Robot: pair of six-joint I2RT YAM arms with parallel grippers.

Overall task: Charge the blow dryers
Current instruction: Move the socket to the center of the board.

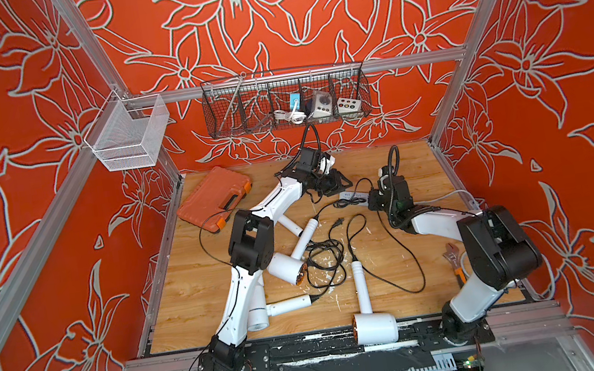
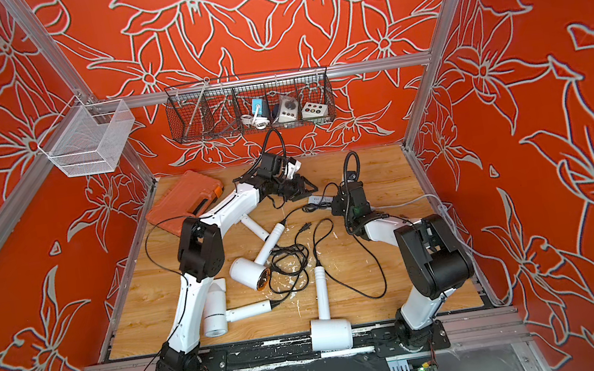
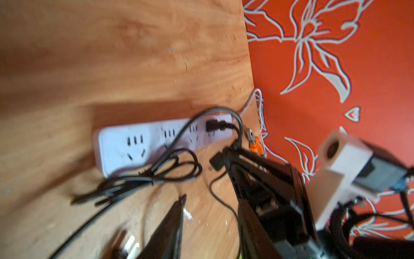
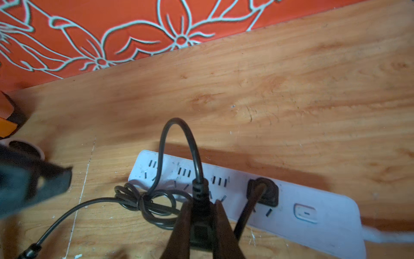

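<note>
Over the power strip's (image 4: 313, 201) edge, right tool (image 4: 203, 203) pinches a plug (image 4: 199, 231); left tool (image 1: 342, 184) stands parted alongside.

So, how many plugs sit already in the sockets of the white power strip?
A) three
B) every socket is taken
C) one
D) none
C: in the right wrist view one black plug sits in the power strip beside its switch. The other sockets show bare slots, and the right gripper holds a second plug off the strip.
</note>
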